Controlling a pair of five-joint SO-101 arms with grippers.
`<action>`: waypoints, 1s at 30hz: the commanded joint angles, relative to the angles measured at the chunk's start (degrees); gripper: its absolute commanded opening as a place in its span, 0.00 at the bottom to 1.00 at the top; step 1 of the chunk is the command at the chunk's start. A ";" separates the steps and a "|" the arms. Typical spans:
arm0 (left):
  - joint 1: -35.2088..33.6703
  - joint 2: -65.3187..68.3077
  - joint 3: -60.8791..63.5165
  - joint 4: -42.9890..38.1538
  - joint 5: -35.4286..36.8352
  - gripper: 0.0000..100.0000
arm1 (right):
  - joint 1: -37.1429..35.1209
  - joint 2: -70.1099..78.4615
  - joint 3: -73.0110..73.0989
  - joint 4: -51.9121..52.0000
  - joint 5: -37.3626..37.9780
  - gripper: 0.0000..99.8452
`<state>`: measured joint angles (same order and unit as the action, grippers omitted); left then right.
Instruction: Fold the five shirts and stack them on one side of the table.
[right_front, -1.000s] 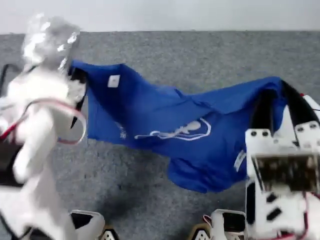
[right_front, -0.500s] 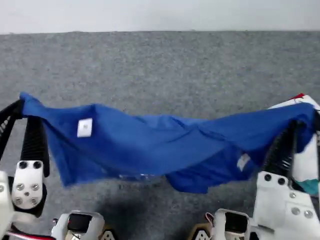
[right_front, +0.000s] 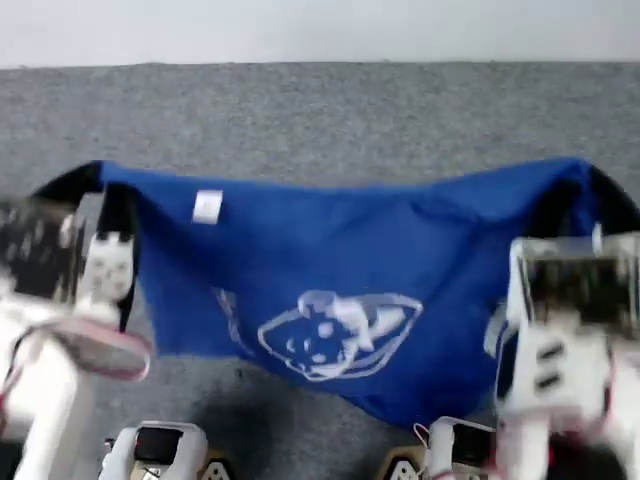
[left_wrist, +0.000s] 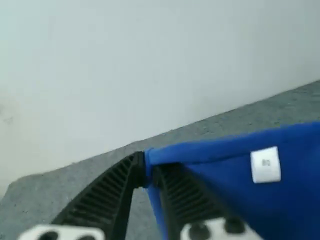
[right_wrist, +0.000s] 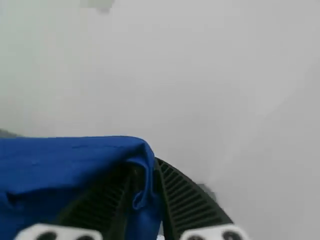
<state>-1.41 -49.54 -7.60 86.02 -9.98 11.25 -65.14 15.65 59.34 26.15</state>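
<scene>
Over the near half of the grey desk (right_front: 320, 110) a blue shirt (right_front: 350, 270) hangs spread wide, its white print (right_front: 335, 335) showing and its lower hem sagging toward the near edge. The left gripper (left_wrist: 145, 167) pinches the top corner beside the white tag (right_front: 207, 206), and the right gripper (right_wrist: 145, 175) pinches the opposite corner. A pale wall (right_front: 320, 30) rises past the far edge.

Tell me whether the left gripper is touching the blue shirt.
Touching. The left wrist view shows the left gripper with its black fingers pinched on a corner of the blue shirt. The cloth is caught between them with no gap.
</scene>
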 joint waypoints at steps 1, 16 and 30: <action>-3.08 2.37 8.92 -12.84 0.53 0.01 | 0.48 5.93 3.60 -11.30 -0.62 0.01; -4.40 38.42 4.53 -36.84 0.53 0.01 | -6.11 47.52 -10.02 -39.78 -0.09 0.01; -9.67 67.34 -12.97 -34.37 0.18 0.01 | -8.84 70.11 -19.08 -30.02 -0.18 0.01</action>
<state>-9.67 15.08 -16.22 50.51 -9.98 2.46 5.80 -0.53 25.14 26.15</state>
